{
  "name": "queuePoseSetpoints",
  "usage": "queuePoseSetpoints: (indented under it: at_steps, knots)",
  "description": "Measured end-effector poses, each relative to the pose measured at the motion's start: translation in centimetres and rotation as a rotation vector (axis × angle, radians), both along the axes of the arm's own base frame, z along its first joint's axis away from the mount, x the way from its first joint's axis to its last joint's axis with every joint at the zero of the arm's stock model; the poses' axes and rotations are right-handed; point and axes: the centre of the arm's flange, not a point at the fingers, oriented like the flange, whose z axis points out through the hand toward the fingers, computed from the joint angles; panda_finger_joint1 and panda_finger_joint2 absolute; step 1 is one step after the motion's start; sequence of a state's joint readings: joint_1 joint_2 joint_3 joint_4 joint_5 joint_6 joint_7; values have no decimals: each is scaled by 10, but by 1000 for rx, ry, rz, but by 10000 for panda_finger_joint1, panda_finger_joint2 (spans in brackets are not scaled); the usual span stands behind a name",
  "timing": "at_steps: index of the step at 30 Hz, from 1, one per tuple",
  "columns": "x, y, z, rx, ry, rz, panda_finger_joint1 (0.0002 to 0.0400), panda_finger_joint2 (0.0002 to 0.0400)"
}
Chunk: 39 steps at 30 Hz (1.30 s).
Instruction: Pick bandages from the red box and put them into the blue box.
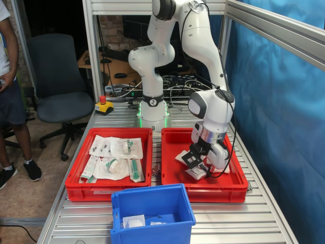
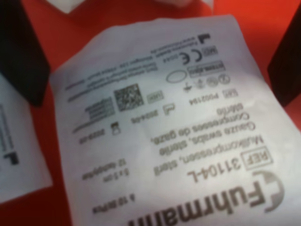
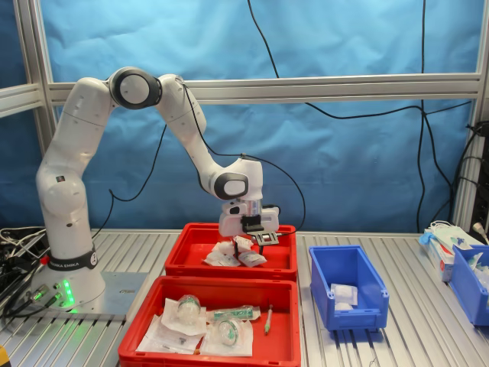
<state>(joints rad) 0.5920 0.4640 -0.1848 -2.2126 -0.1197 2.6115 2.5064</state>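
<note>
The red box (image 1: 203, 192) holds several white bandages (image 1: 196, 173) and lies at the first exterior view's right; it is the far tray in the second exterior view (image 3: 229, 269). My gripper (image 1: 196, 162) is open and low inside it, over the bandages (image 3: 229, 254). In the wrist view my dark fingers (image 2: 19, 56) stand apart on either side of one printed white bandage (image 2: 164, 122) lying on the red floor. The gripper (image 3: 260, 241) holds nothing. The blue box (image 1: 152, 231) stands in front of the trays and holds a few white packets (image 1: 134, 221); it also shows in the second exterior view (image 3: 363, 312).
A second red tray (image 1: 106, 192) with green-printed pouches and syringes sits beside the first. An emergency stop button (image 1: 103, 105) is behind it. A person (image 1: 10, 91) and chair (image 1: 58, 81) are off the table. Another blue bin (image 3: 470, 283) stands at the second exterior view's right.
</note>
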Motion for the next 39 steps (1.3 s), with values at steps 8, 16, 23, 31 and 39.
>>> queuePoseSetpoints:
  at_steps: [8,16,23,31,39]
  knots:
    - [1,3,1,10,-14,7,400,400]
    - [1,3,2,12,-17,7,400,400]
    - [1,3,2,12,-17,7,343,343]
    - [1,3,2,12,-18,7,242,242]
    - [2,4,2,13,-19,7,193,193]
